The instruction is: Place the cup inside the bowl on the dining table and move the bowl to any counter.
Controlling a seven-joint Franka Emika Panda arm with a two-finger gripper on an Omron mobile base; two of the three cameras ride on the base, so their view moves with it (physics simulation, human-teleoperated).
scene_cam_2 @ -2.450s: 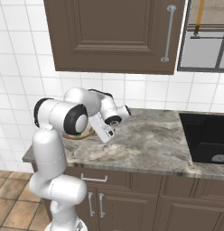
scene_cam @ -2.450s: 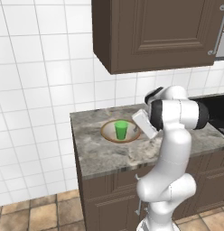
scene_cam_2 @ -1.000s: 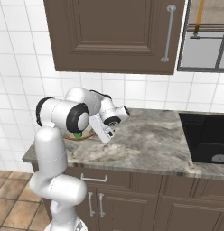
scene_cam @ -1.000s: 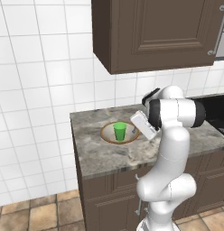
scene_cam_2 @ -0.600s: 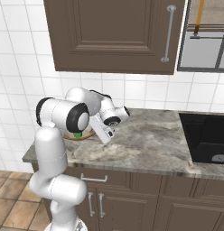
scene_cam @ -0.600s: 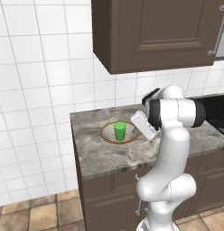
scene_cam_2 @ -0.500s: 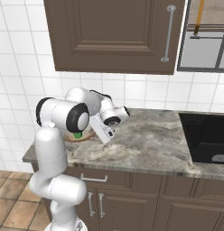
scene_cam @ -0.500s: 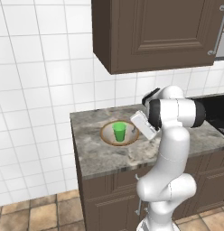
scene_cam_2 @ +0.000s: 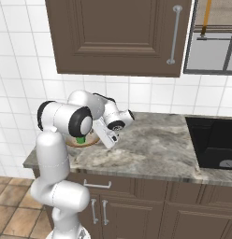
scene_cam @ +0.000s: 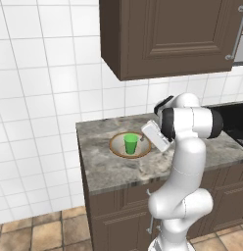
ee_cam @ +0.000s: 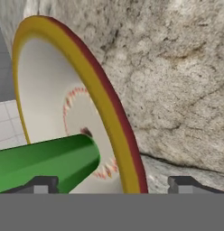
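Bowl [scene_cam: 118, 145] rim between spread tool [ee_cam: 114, 182] tips, cup [scene_cam: 131, 144] inside

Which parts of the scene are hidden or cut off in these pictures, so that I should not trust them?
- Right base view: the bowl and the cup are mostly hidden behind the arm.
- Hand view: the cup's rim and the bowl's near side run off the picture's edges.
- Left base view: the gripper fingers are mostly hidden behind the hand, at the bowl's right rim.
- Hand view: whether the fingertips touch the rim cannot be told.
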